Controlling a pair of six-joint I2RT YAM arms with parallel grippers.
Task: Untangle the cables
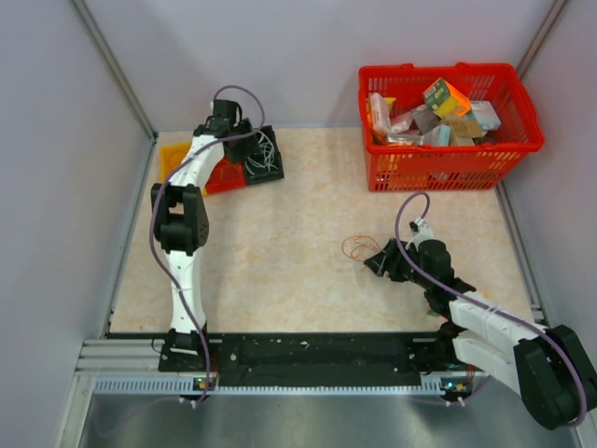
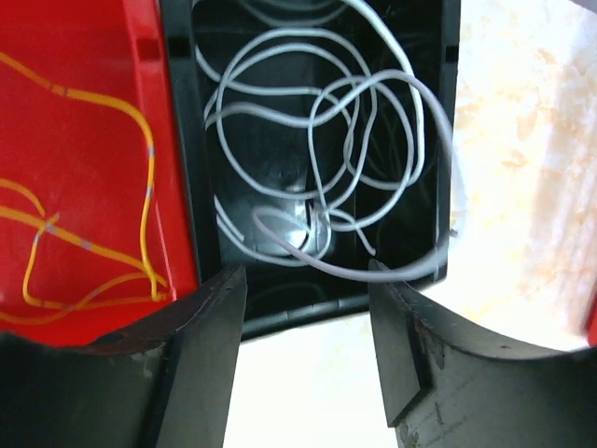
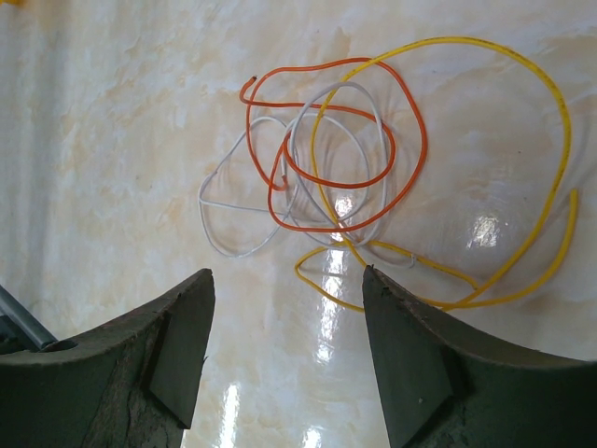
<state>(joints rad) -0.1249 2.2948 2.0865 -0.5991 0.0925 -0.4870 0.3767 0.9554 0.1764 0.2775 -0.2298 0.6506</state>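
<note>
1. Left gripper [image 2: 306, 275]: jaws spread, nothing between them. It is poised over the near end of the black tray, at the far left of the table.
2. Right gripper [image 3: 286, 275]: jaws spread wide, holding nothing. It hovers low over the table just short of the tangle, right of centre.
3. White cable [image 2: 322, 154]: loose coil of overlapping loops lying inside the black tray. Its nearest loop runs along the tray's near wall, just beyond the left gripper's fingertips.
4. Yellow cable [image 2: 146, 177]: thin cord in slack bends on the floor of the red tray, apart from the white cable.
5. Tangle [image 1: 357, 247]: three cables snarled together on the bare table, just ahead of the right gripper.
6. Orange cable [image 3: 422, 149]: two rough loops at the middle of the tangle, crossing both other cords.
7. Second white cable [image 3: 238, 204]: loops interlaced with the orange ones. One loop juts out at the left of the right wrist view.
8. Second yellow cable [image 3: 565, 131]: wide arc sweeping out to the right of that view, its lower run crossing the tangle.
9. Black tray [image 2: 191, 140]: set directly beside the red tray.
10. Red tray [image 2: 84, 56]: left of the black tray.
11. Orange tray [image 1: 171, 159]: far left, partly hidden by the left arm.
12. Red basket [image 1: 438, 173]: far right corner, filled with mixed packets [image 1: 438, 117], well apart from all cables.
13. Table [image 1: 280, 271]: pale marbled surface.
</note>
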